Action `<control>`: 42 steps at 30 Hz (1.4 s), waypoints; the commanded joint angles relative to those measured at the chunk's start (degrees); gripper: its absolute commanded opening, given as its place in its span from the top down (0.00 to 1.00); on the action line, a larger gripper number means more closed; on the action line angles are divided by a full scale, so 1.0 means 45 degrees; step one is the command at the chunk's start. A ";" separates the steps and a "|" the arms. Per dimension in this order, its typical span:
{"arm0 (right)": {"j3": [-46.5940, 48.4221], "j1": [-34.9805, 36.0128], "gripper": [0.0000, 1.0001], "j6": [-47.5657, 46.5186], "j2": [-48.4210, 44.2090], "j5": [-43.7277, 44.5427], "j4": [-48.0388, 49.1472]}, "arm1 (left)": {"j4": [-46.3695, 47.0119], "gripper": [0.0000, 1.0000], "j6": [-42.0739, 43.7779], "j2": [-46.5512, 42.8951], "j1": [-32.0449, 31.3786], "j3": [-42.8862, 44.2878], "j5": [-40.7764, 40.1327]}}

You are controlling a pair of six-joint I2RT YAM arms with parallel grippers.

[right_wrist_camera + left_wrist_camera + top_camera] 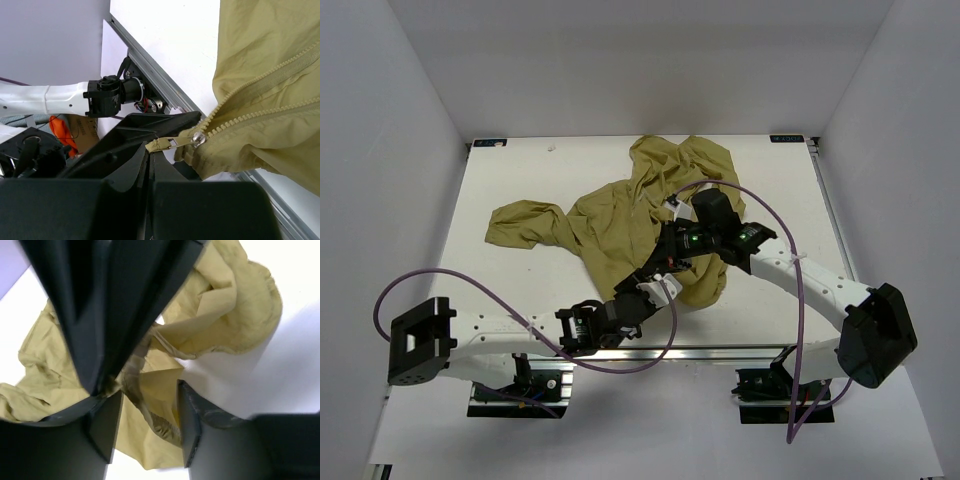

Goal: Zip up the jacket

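The olive jacket (620, 215) lies crumpled in the middle of the white table, one sleeve stretched out to the left. Its near hem is lifted where the two grippers meet. My right gripper (154, 152) is shut on the fabric zipper pull (162, 145), which hangs from the metal slider (199, 137) at the bottom of the open zipper teeth (260, 82). My left gripper (147, 427) sits just below it, jaws apart. The jacket's bottom zipper edge (150, 410) runs between its fingers (187, 425), which have a gap on the left side. From above, the grippers (660, 275) overlap.
The table's front metal rail (160, 90) runs just beside the lifted hem. Purple cables (480, 285) loop over the near part of the table. White walls close in the left, right and back. The right gripper's black fingers (110, 305) fill the upper left wrist view.
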 commanded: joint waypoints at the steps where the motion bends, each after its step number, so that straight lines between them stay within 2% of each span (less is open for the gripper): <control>1: -0.0001 -0.0092 1.00 0.0074 -0.0423 -0.0401 0.0371 | 0.0860 0.45 0.0610 0.0133 -0.0010 0.0074 0.0123; 3: -0.0061 -0.0131 1.00 0.0074 -0.0423 -0.0361 0.0332 | 0.1192 0.48 0.0864 0.0114 -0.0010 0.0093 0.0261; 7: -0.0119 -0.0112 1.00 -0.0004 -0.0482 -0.0303 0.0195 | 0.1271 0.49 0.1099 -0.0159 -0.0029 0.0113 0.0535; 9: -0.0197 -0.0112 1.00 -0.0004 -0.0560 -0.0303 0.0195 | 0.1544 0.53 0.1236 -0.0218 -0.0010 -0.0023 0.0613; 10: -0.0217 -0.0131 1.00 -0.0004 -0.0579 -0.0264 0.0176 | 0.1564 0.67 0.1237 -0.0238 -0.0010 -0.0024 0.0691; 14: -0.0373 -0.0131 1.00 0.0016 -0.0580 -0.0224 0.0175 | 0.1294 1.00 0.1296 0.0034 -0.0029 0.0249 0.1121; 20: -0.0530 -0.0287 1.00 0.0250 -0.0327 0.0049 0.0702 | 0.0181 1.00 0.0984 -0.0022 -0.0010 0.0758 0.1452; 28: -0.0686 -0.0834 1.00 0.0836 0.0513 0.0673 0.1659 | -0.1460 1.00 -0.0851 -0.1857 -0.0010 0.0406 0.3929; 34: -0.0335 -0.0854 1.00 0.1148 0.1295 0.1708 0.2402 | -0.2653 1.00 -0.2063 -0.1664 -0.0127 0.0269 0.4441; 38: -0.0061 -0.0854 1.00 0.0701 0.1471 0.3167 0.1895 | -0.2461 1.00 -0.2610 -0.2091 -0.0127 0.0036 0.5920; 42: -0.0274 -0.0854 1.00 -0.0216 0.1471 0.3936 0.1795 | -0.2304 1.00 -0.3487 -0.2853 -0.0127 -0.0432 0.6529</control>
